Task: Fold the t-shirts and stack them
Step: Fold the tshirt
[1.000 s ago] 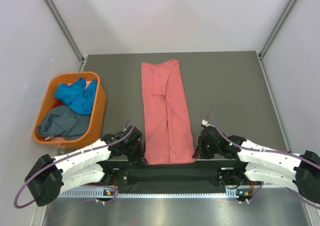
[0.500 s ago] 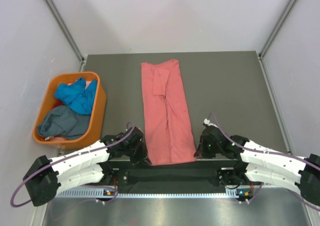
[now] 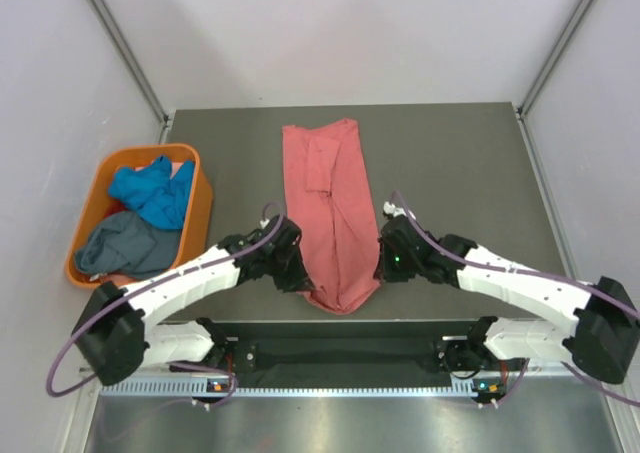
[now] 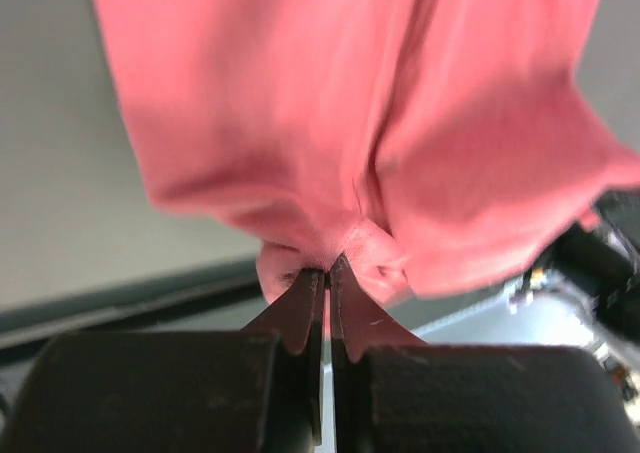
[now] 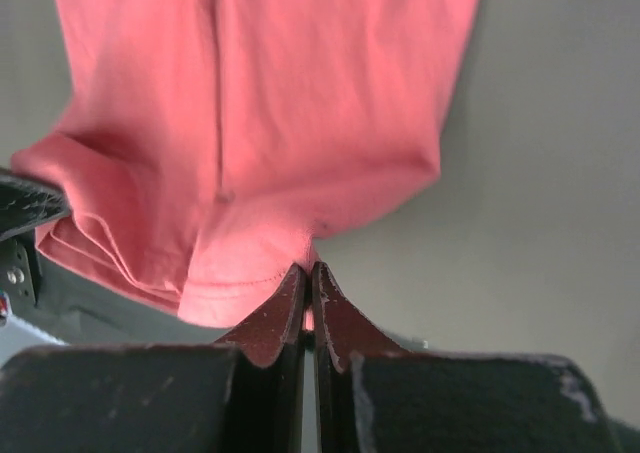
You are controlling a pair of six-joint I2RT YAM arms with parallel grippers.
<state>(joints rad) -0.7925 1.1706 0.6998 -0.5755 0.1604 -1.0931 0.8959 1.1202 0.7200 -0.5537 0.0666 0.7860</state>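
Observation:
The salmon-pink t-shirt (image 3: 330, 203) lies as a long folded strip down the middle of the table. My left gripper (image 3: 298, 278) is shut on its near left corner, with pink cloth bunched at the tips in the left wrist view (image 4: 327, 265). My right gripper (image 3: 382, 265) is shut on its near right corner (image 5: 308, 269). The near end is lifted and sags between them. The bright blue t-shirt (image 3: 150, 190) and the slate grey-blue t-shirt (image 3: 125, 245) lie crumpled in the orange tub (image 3: 200, 213).
The orange tub stands on the table at its left edge. The dark grey table (image 3: 450, 173) reaches back to the white walls. The arms' base rail (image 3: 340, 358) runs along the near edge.
Both grippers have moved away from the near edge toward the middle of the table, lifting the pink shirt's near end, which now sags and narrows between them.

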